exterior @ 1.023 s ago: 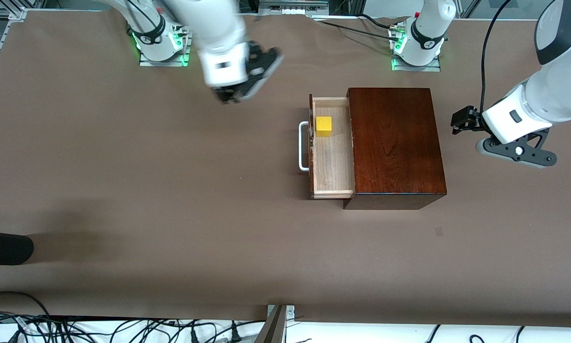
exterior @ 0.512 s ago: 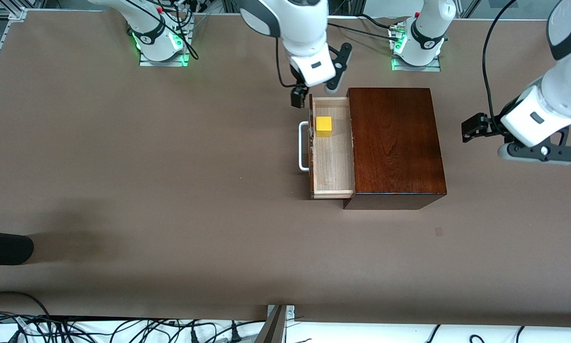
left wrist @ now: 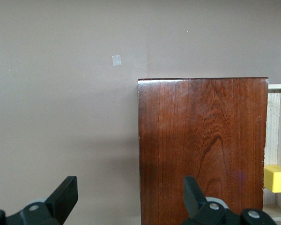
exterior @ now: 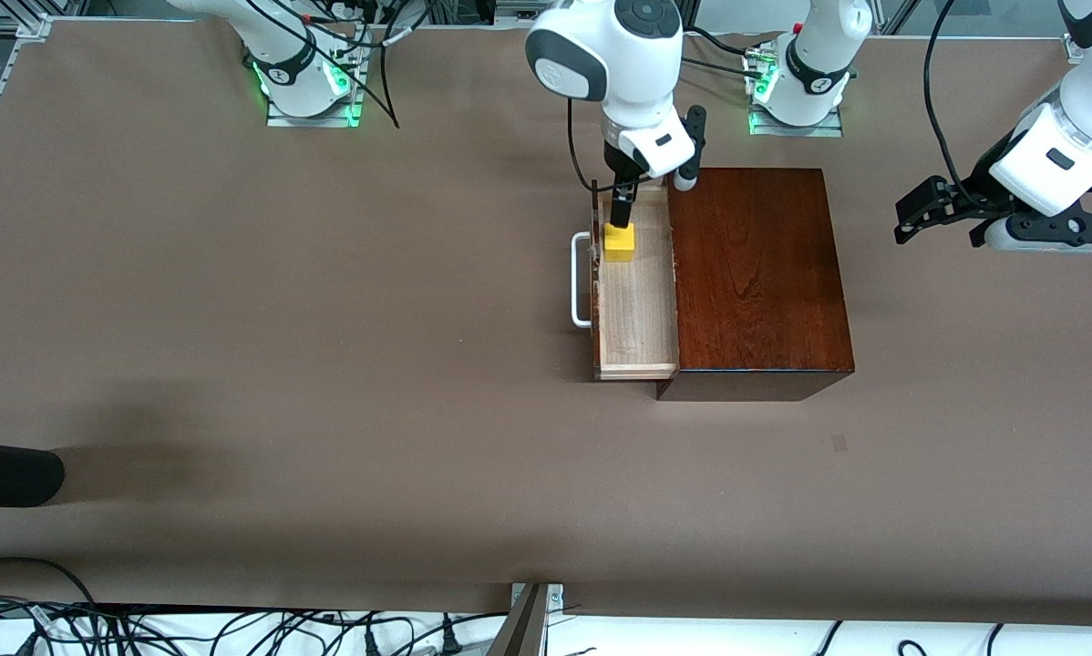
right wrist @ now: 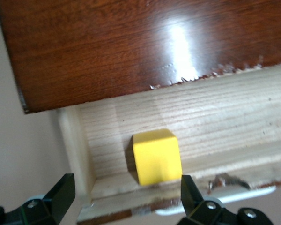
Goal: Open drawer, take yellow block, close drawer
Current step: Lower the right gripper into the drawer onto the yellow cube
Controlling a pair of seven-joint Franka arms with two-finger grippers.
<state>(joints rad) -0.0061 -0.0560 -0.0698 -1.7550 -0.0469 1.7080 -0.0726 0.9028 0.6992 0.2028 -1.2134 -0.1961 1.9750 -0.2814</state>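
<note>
Hanging over the open drawer (exterior: 635, 310), the right gripper (exterior: 621, 211) has its fingers spread wide with nothing between them, just above the yellow block (exterior: 619, 242). The block lies on the drawer's wooden floor near the end toward the robots' bases, close to the drawer front with the white handle (exterior: 581, 280). The left gripper (exterior: 920, 217) waits, open and empty, above the table (exterior: 327, 364) beside the mahogany box (exterior: 756, 273).
</note>
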